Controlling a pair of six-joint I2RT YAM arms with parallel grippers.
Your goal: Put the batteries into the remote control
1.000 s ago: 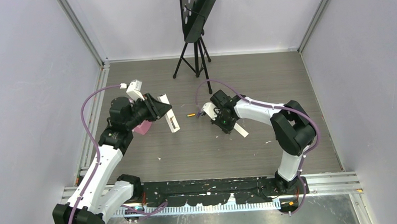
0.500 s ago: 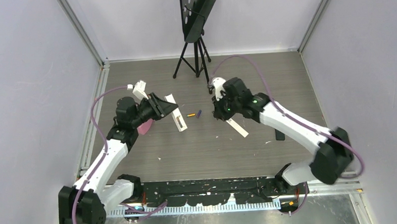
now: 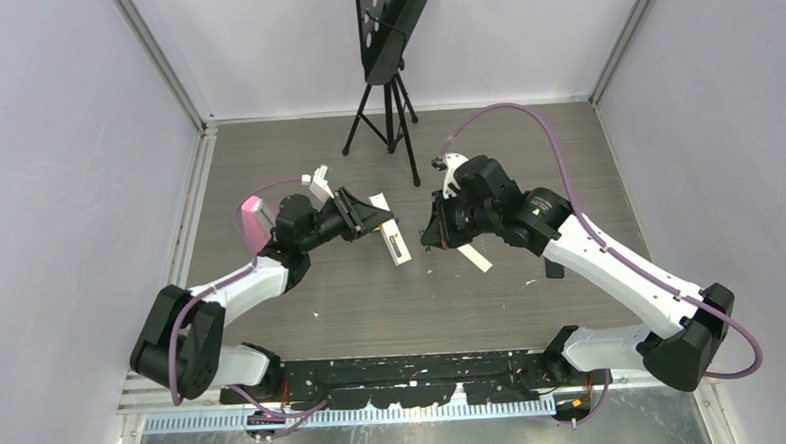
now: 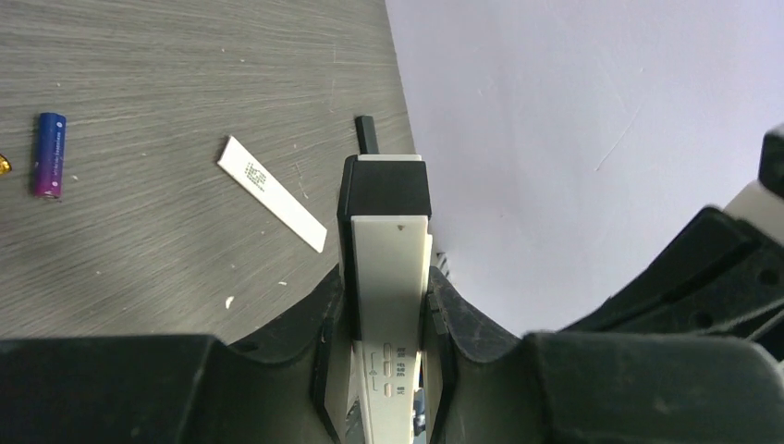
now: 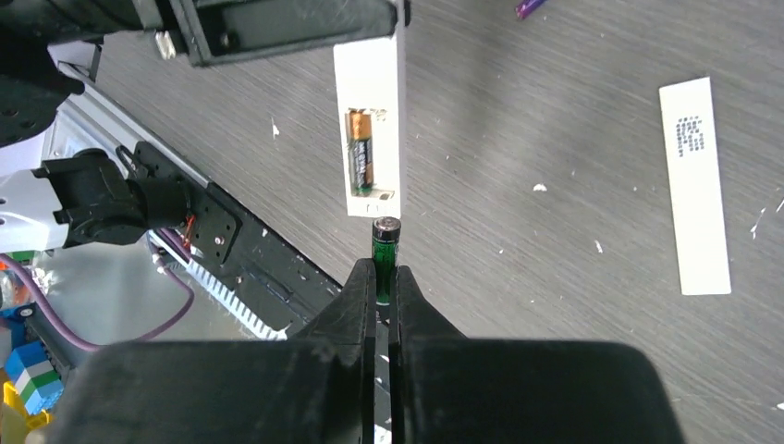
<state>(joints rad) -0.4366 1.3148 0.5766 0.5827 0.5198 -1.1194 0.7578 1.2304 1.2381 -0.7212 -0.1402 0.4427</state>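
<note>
Left claw [image 4: 384,314]: closed narrowly on the remote [image 4: 388,250], which is held above mid-tabletop [image 3: 373,303], well apart from the walls [image 3: 68,196].
Right claw [image 5: 384,277]: clamped on the dark battery [image 5: 385,248], its tip just beside the remote's end.
Bay: brown battery [image 5: 360,162] seated.
Change: both arms brought inward.

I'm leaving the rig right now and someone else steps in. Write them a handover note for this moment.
Left gripper: shut on the remote, holding it with the open compartment facing the right wrist camera.
Right gripper: shut on the dark battery, whose tip is just short of the remote's end.
Done: a brown battery sits in the compartment, and the space beside it looks free.
Loose: the purple battery and a white strip, possibly the cover.
Left: seat the dark battery in the free space.
</note>
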